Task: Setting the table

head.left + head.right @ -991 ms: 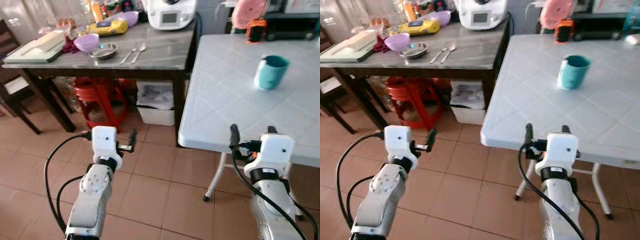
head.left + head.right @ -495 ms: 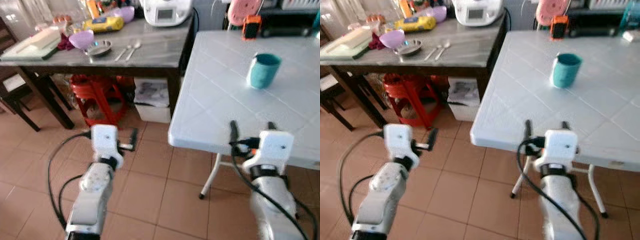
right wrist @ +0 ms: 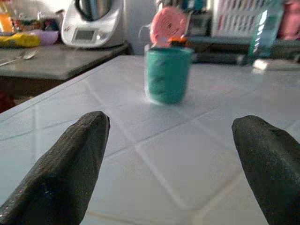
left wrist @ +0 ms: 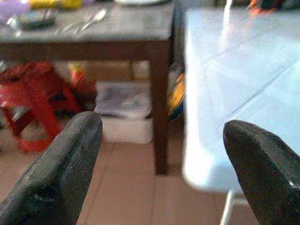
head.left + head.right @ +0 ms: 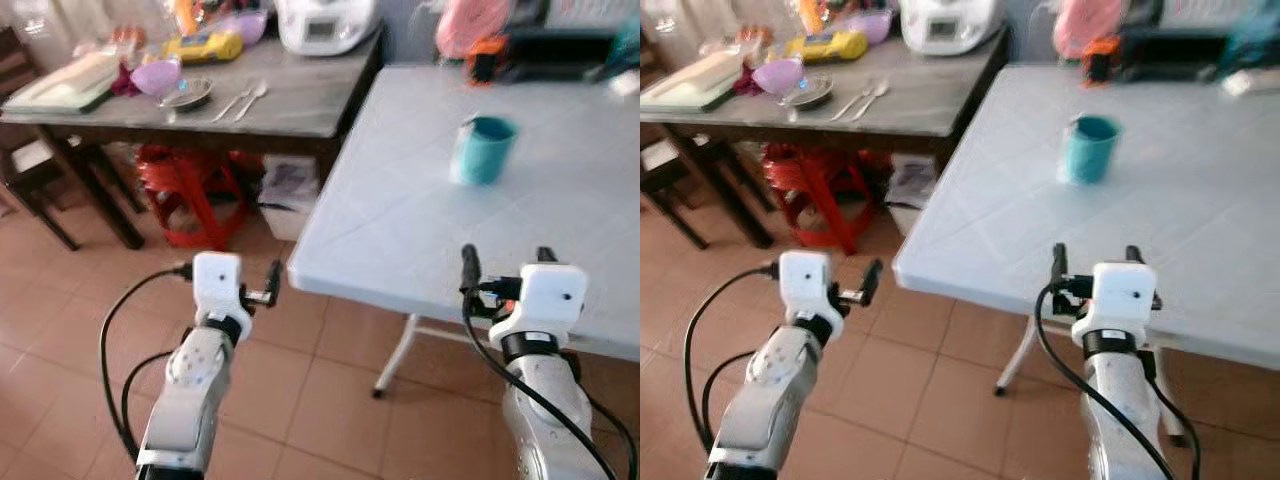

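On the white table (image 5: 420,220) a teal cup (image 5: 482,150) is standing upright, well in from the near edge. The right gripper (image 5: 503,262) is hovering just above that near edge with its black fingers (image 3: 70,164) spread wide and nothing between them; the cup is lying straight ahead along its line. The left gripper (image 5: 262,283) is hanging over the tiled floor (image 5: 90,290) beside the table corner, fingers (image 4: 56,173) likewise apart and empty.

Judgement: the remaining tableware is sitting on the dark side table (image 5: 300,100) — two spoons (image 5: 243,98), a steel dish (image 5: 188,92) and a purple bowl (image 5: 158,74) — but the step in hand is a shift to the right, away from them. To fetch them later, the body needs squaring to that table first, the left arm lifting clear of its edge, and the spoons being taken by their handles from above.

Hard to make out: both head views are blurring; items at the back of the side table are smearing together. A pink object (image 5: 470,25) and dark clutter behind the cup are unidentifiable. Far table edges are cropped.
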